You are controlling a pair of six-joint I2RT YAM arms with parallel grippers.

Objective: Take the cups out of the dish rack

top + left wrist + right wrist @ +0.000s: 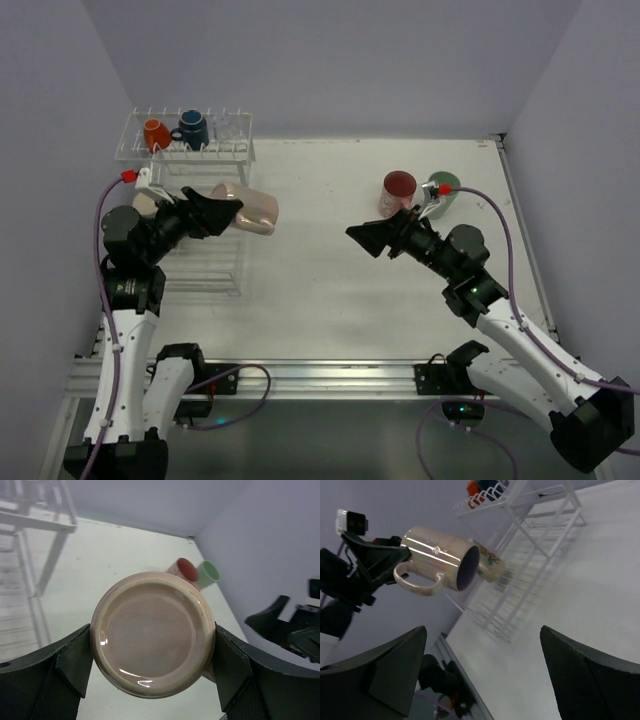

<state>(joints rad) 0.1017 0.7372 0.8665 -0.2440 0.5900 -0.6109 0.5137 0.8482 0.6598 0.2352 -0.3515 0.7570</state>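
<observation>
My left gripper (228,210) is shut on the pale mug with a purple inside (255,210) and holds it on its side in the air, just right of the dish rack (190,150). The left wrist view shows the mug's base (152,632) between the fingers, and the right wrist view shows its mouth and handle (437,555). The orange mug (156,133) and dark blue mug (193,129) sit on the upper shelf. A cream mug (145,204) lies in the lower tray. The pink mug with a red inside (398,190) and the green mug (443,190) stand on the table at the right. My right gripper (365,238) is open and empty.
The rack's lower wire tray (210,265) runs toward the near edge under my left arm. Walls close in the table on the left, back and right. A metal rail (330,375) runs along the near edge.
</observation>
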